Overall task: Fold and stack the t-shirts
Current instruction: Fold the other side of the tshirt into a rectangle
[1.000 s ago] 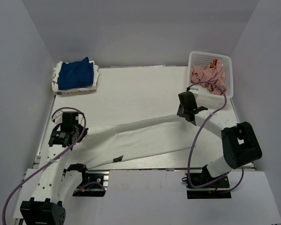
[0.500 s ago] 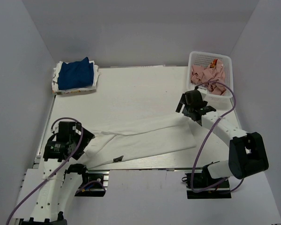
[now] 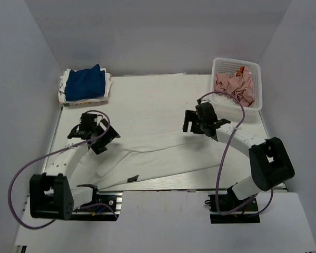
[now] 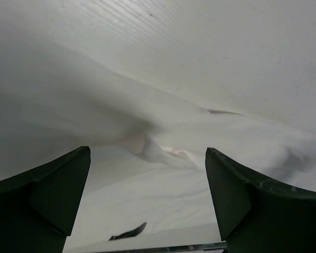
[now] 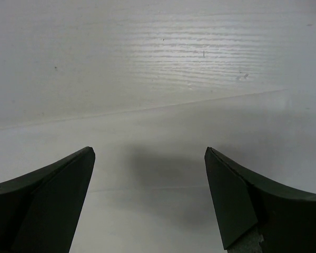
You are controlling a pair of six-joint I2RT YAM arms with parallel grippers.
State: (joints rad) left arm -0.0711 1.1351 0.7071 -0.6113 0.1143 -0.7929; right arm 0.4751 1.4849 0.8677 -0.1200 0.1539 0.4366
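While the white t-shirt (image 3: pixel 163 158) lies stretched across the table (image 3: pixel 147 100) | left gripper (image 4: pixel 147 158): jaws apart, empty, above a rumple | right gripper (image 5: pixel 149 153): jaws apart, empty

L arm (image 3: pixel 66 156) & R arm (image 3: pixel 237 138): white links, black joints, purple cables (image 3: pixel 17 182); fingers (image 4: pixel 42 195) dark green, prob. plastic.

Shirt stack (image 3: pixel 85 85) far left, basket (image 3: pixel 227 65) right

A robotics lab test cell: plain pale panels (image 3: pixel 158 37) box in a white table (image 3: pixel 158 100) on 3 sides. The left arm (image 3: pixel 63 158) and right arm (image 3: pixel 237 138) are bolted at its near edge, trailing purple cables (image 3: pixel 219 171).
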